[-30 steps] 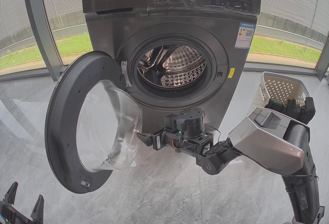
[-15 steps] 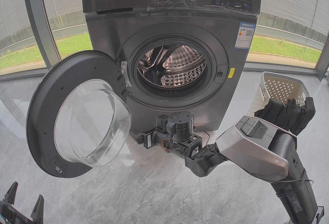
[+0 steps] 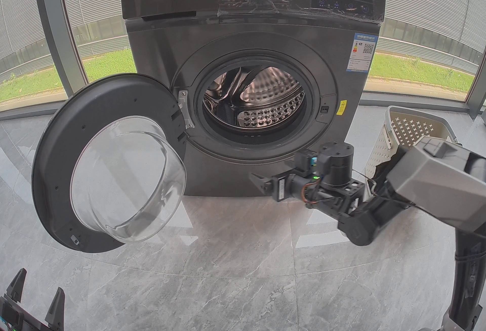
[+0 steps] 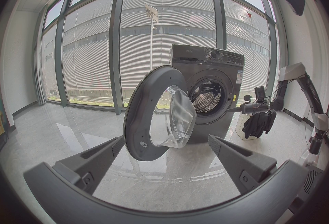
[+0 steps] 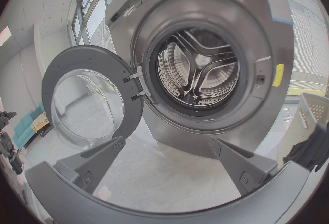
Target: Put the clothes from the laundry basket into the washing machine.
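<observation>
**A:** What is changed just now?

**B:** The door (image 3: 106, 160) of the washing machine (image 3: 253, 38) is swung wider than a moment ago, toward the left of the head view. The right gripper (image 5: 168, 156) is pulled away from the lower middle. It is now found to the right of the middle, nearer the laundry basket (image 3: 420, 127).

**A:** What is meant by that for the job?

**B:** The way into the drum (image 3: 260, 99) is left clear, so the door part can be judged done. No clothes are seen in the drum yet. Fetching them is likely the next part.

**A:** Where are the clothes?

**B:** The dark clothes (image 4: 256, 124) are draped over the basket's rim, at the right side of the head view. There they are mostly hidden by the right arm (image 3: 440, 180). They are kept well apart from the right gripper, which is pointed the other way, at the machine.

**A:** How are the fingers held?

**B:** The right fingers (image 5: 236, 163) are spread wide and nothing is held. The left gripper (image 3: 38, 291), in the lower left corner of the head view, is spread wide too. Nothing is held in it, and it is far from the clothes.
</observation>
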You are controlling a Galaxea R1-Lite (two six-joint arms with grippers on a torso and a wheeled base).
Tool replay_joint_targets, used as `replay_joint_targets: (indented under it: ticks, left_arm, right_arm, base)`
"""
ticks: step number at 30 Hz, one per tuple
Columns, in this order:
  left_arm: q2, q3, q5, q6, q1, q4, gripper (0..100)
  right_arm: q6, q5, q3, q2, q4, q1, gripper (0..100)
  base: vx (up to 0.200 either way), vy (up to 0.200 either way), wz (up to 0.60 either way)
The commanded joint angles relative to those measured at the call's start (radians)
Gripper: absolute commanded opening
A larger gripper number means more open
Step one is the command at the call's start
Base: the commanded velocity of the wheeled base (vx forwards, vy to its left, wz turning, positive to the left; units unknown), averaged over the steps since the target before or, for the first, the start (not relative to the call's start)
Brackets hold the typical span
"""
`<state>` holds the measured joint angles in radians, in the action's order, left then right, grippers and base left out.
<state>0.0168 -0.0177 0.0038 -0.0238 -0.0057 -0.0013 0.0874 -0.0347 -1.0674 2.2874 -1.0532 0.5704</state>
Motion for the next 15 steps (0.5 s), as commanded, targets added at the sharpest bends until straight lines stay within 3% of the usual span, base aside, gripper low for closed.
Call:
replay_joint_targets:
  ticks: [1, 2, 6, 10, 15]
  left_arm:
    - [-0.017, 0.018, -0.001, -0.001, 0.000, 0.000, 100]
    - [-0.017, 0.018, -0.002, -0.004, 0.000, 0.000, 100]
    - [-0.017, 0.018, -0.002, -0.002, 0.000, 0.000, 100]
    - [-0.017, 0.018, -0.001, -0.001, 0.000, 0.000, 100]
    - [-0.017, 0.018, -0.002, 0.001, 0.000, 0.000, 100]
  right_arm:
    - [-0.049, 0.001, 0.348, -0.332, -0.120, -0.130, 100]
    - [-0.066, 0.001, 0.465, -0.416, -0.149, -0.192, 100]
    - [-0.077, -0.022, 0.587, -0.557, -0.163, -0.345, 100]
    - [-0.081, -0.051, 0.658, -0.655, -0.163, -0.400, 100]
    - [-0.083, -0.050, 0.774, -0.766, -0.165, -0.406, 100]
  base:
    - [0.000, 0.000, 0.00]
    - [0.000, 0.000, 0.00]
    - [0.000, 0.000, 0.00]
    - [0.000, 0.000, 0.00]
    - [0.000, 0.000, 0.00]
